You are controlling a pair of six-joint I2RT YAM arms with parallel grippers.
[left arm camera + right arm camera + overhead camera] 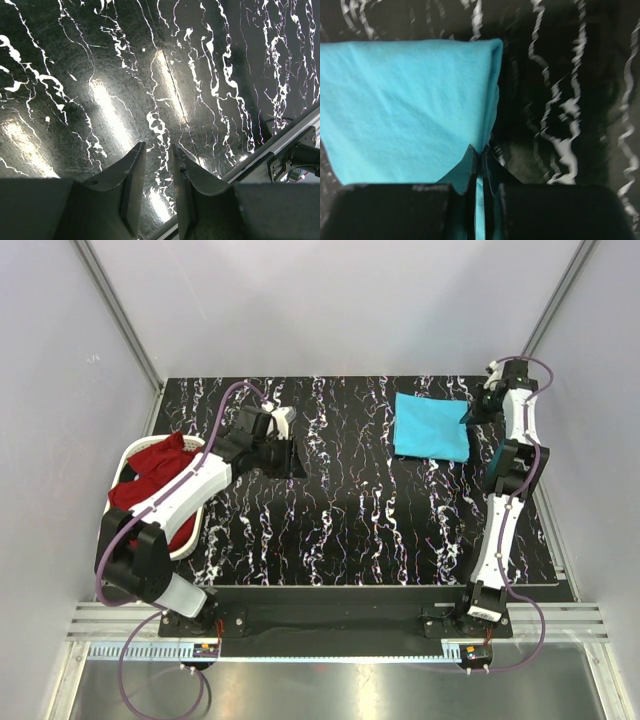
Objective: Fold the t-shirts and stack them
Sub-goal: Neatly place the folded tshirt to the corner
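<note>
The turquoise-blue t-shirt [431, 426] lies folded into a rectangle on the black marbled table at the back right. It fills the left of the right wrist view [405, 105]. My right gripper [469, 417] is shut on the shirt's right edge, and blue cloth shows between its jaws [480, 155]. The dark red t-shirt [158, 476] lies crumpled in the white laundry basket [193, 540] at the left. My left gripper [297, 458] hovers over bare table near the middle left, its jaws slightly apart and empty [157, 165].
The table's [340, 530] metal front rail shows in the left wrist view [280, 145]. Grey enclosure walls stand close on both sides and at the back.
</note>
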